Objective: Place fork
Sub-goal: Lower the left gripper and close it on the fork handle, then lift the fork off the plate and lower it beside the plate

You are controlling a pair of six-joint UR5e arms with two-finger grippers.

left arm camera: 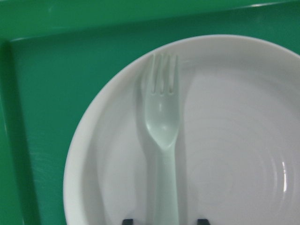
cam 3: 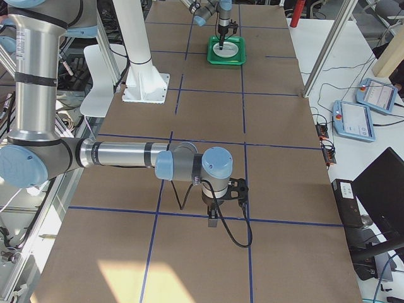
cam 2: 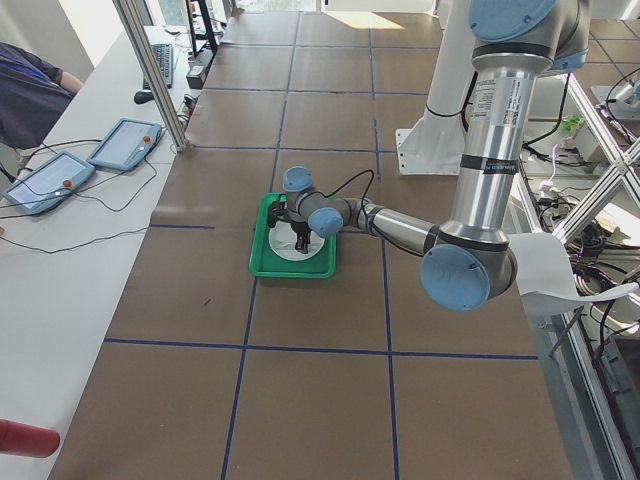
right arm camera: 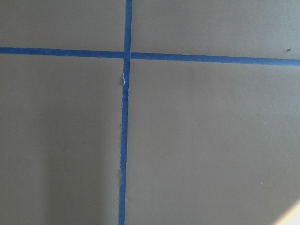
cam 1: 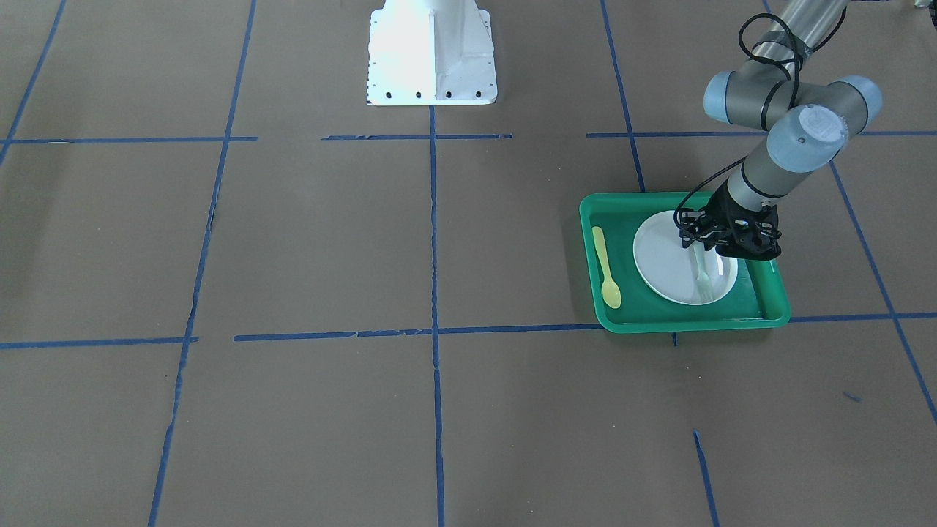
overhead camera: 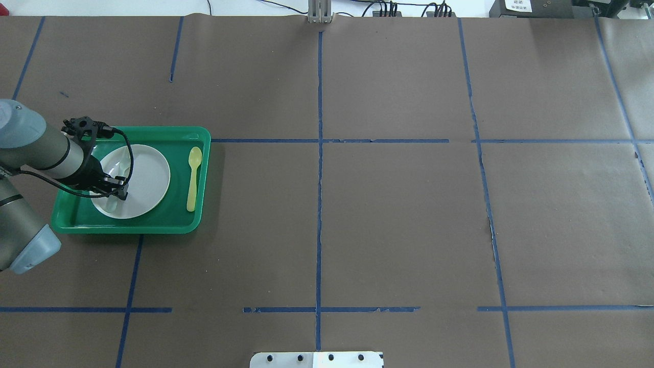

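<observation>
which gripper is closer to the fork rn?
Left. The left gripper hangs right over the fork on the white plate in the green tray. The right gripper is far off at the other end, over a blue tape cross.

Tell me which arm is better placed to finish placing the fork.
Left. The left claw hangs over the white plate with the fork right beneath it. The right claw is far away at the other end of the table.

The front-facing camera looks steeply down with the green tray (cam 1: 688, 324) at right; the overhead one, behind the robot, has it at left. Both end cameras see the tray from afar. The left wrist camera hovers close over its plate (left arm camera: 234, 140); the right one faces blue tape (right arm camera: 124, 140) well away.
</observation>
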